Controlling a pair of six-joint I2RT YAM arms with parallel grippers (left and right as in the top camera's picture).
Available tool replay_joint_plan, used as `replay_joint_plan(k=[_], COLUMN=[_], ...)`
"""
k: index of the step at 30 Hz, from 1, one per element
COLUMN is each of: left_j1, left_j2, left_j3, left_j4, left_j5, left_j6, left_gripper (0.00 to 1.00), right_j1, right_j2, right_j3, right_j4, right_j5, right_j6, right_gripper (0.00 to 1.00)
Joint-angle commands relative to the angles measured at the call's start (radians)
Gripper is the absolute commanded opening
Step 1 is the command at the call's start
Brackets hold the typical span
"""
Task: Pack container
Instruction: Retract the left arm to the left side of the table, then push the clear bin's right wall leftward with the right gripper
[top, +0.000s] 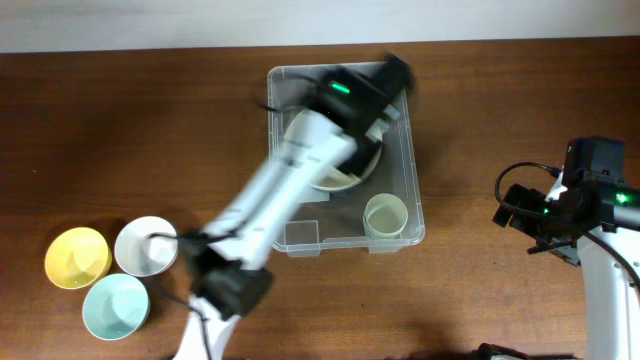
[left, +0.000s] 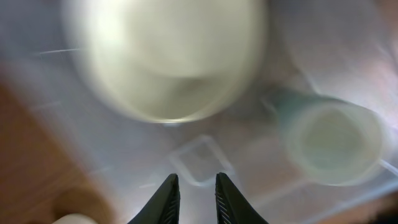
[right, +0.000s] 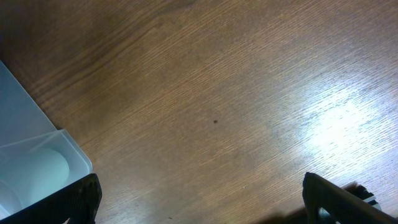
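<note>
L fingers slightly apart, empty, over container; R fingers wide apart.

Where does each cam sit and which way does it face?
Overhead: above the table, straight down; both arms, container, three bowls.
Left wrist: over the container, looking down at cream dish and cup; left gripper at bottom edge.
Right wrist: low, facing wood table beside the container's corner; right gripper wide open.
Shared: the container shows in all three.
</note>
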Motion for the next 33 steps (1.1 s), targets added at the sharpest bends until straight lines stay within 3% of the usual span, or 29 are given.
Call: replay_joint_plan(k=[1, 6, 16, 25, 33], left_j1=[0.187, 0.405, 0.69, 0.737, 0.737], left_j2=[-0.182, -0.263, -0.381, -0.419, -0.419], left_j3=[0.037, 0.037, -0.006, -0.185, -0.228], left_j4=[-0.003, -0.014, -0.014, -0.014, -0.014], left_j5=[-0.078, -0.105, -0.104, -0.103, -0.104], left_j6=[-0.077, -0.232, -0.24, -0.218, -0.218], left_gripper=[0.21, 0.21, 0.23, 0.24, 0.24], right_j1=[-0.002, -0.001, 0.17, 0.322, 0.41], right_j2=[-0.004, 0.004, 0.21, 0.451, 0.518], right_j3=[-0.001, -0.001, -0.001, 0.0, 0.0], right_j4=[0.014, 0.06, 0.283, 0.682, 0.839], right_j5=[0.001, -0.042, -0.092, -0.097, -0.209], right_j6=[0.008, -0.029, -0.161, -0.161, -0.221], right_gripper=[0.99, 0.99, 0.98, 0.96, 0.97])
